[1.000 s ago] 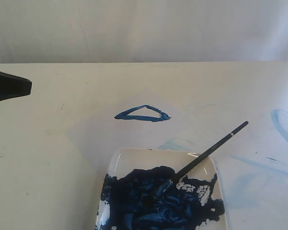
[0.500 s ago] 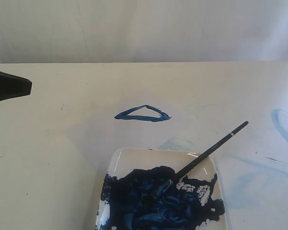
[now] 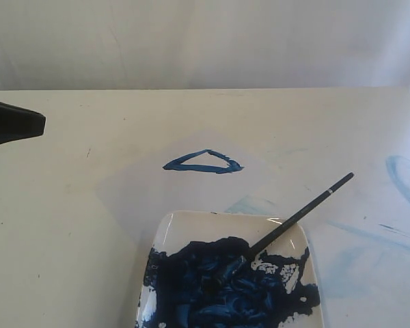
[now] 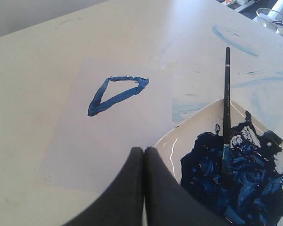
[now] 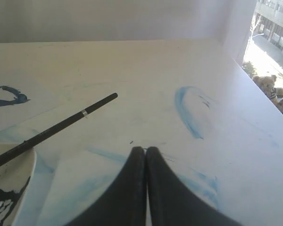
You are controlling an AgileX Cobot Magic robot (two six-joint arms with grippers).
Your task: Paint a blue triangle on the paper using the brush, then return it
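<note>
the painting step looks finished to me. the blue triangle [image 3: 203, 162] sits closed on the paper [image 3: 143, 191], just beyond the plate [image 3: 191, 225]. the brush [image 3: 301, 213] lies on the plate with its bristles in the thick paint and its handle jutting past the plate's right rim over the desk [image 3: 55, 239]. i judge the return made, so the next move only calls for keeping clear.

my right tool [image 5: 145, 149] is pinched together and empty, over smeared desk right of the plate. my left tool [image 4: 144, 150], also pinched and empty, is left of the plate. open desk lies on both sides away from the plate. that overhanging handle is the one edge i could knock.
</note>
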